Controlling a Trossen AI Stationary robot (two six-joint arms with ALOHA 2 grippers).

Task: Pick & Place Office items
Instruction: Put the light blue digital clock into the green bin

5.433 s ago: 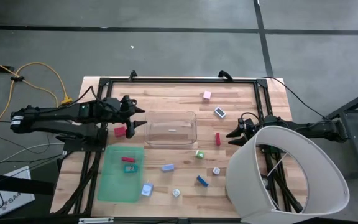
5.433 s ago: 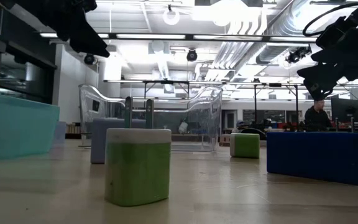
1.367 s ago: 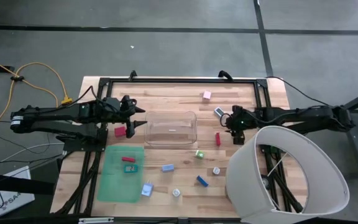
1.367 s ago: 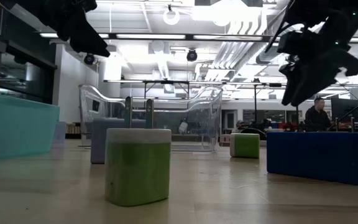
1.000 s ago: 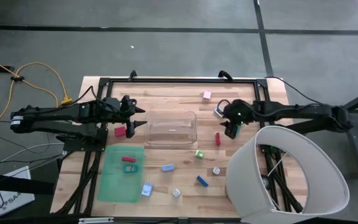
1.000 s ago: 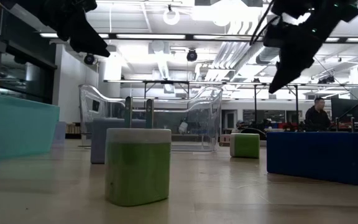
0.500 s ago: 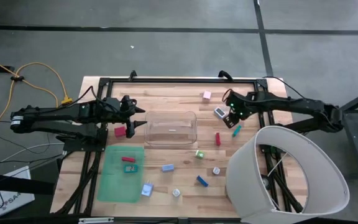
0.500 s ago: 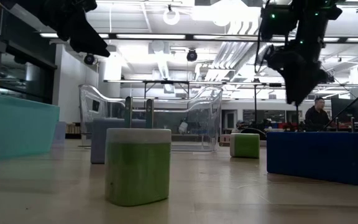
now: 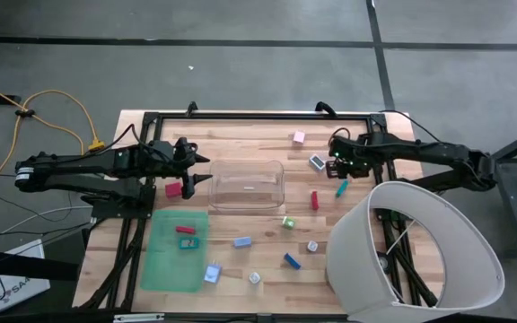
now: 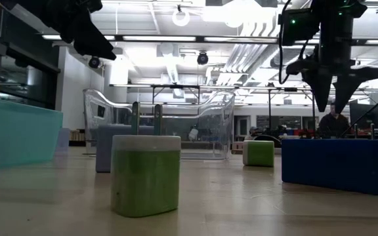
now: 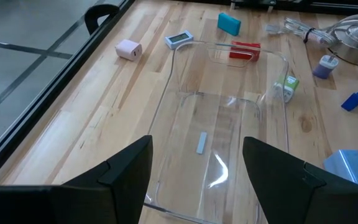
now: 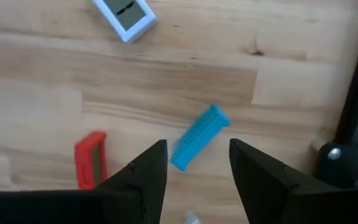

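Office items lie spread over the wooden table (image 9: pixel 240 130). A teal block (image 9: pixel 340 188) lies flat on the wood, with a red piece (image 9: pixel 314 199) near it and a small white piece with a grey screen (image 9: pixel 318 162) a bit farther off. The right gripper (image 9: pixel 337 172) hangs in the air over the teal block, its fingers (image 12: pixel 148 171) spread apart with nothing between them. A clear bin (image 9: pixel 246 184) sits in the middle of the table. The left gripper (image 9: pixel 197 170) waits just beside the bin, fingers (image 11: pixel 126 165) wide and holding nothing. More small pieces lie on and near the green mat (image 9: pixel 164 260).
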